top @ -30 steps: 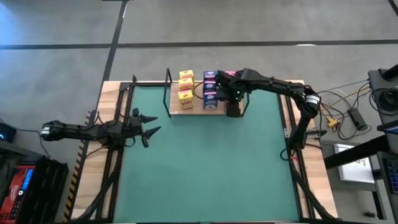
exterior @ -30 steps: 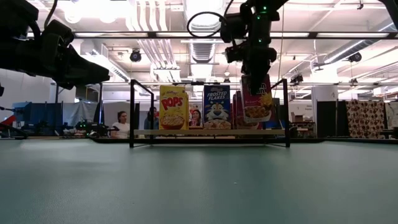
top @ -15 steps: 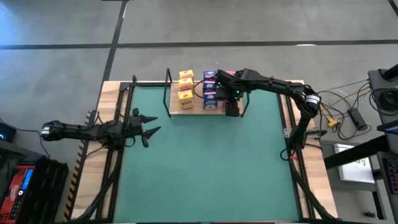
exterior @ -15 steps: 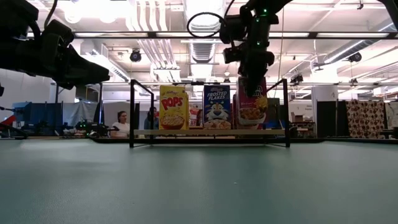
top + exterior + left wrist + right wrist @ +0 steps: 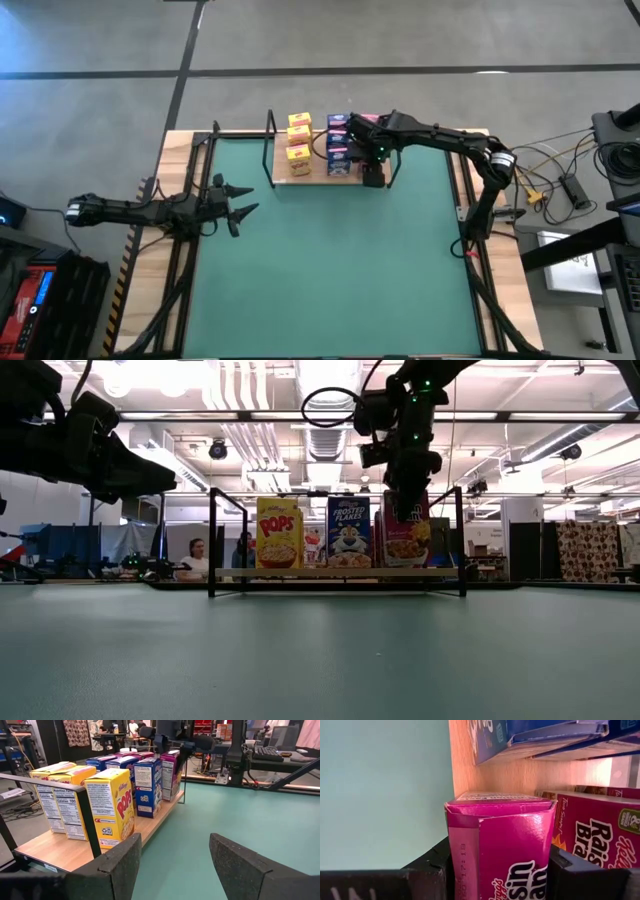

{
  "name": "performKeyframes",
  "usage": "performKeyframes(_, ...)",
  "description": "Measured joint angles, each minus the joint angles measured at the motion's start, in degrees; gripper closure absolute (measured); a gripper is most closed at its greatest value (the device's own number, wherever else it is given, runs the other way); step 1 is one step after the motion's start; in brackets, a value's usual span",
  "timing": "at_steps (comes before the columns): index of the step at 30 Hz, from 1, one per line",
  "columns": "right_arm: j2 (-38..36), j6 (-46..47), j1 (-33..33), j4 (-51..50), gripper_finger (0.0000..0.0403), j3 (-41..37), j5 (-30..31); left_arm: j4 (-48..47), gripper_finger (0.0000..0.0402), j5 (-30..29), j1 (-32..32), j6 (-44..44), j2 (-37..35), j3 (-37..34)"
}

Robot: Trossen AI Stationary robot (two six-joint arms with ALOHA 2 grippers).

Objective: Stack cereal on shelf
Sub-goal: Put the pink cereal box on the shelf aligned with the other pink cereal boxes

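Cereal, a small pink cardboard box (image 5: 502, 847), stood upright on the light-wood shelf (image 5: 318, 172) at its front right end, clamped from above by the right pincer (image 5: 374, 170), beside other pink boxes (image 5: 600, 832).

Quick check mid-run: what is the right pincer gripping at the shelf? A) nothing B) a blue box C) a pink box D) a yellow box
C: the right pincer is clamped on both sides of a pink cereal box over the shelf.
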Motion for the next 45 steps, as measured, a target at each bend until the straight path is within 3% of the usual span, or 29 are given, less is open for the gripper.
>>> performKeyframes(39, 0.04, -5.51, -0.13, 1.24, 0.0238, -0.73, 0.13, 0.0, 0.0184, -0.01, 0.0, -0.02, 0.0, 0.0)
performKeyframes(45, 0.04, -5.07, -0.22, 1.45, 0.0207, -0.73, 1.13, 0.0, 0.0184, 0.0, 0.0, 0.0, 0.0, 0.0)
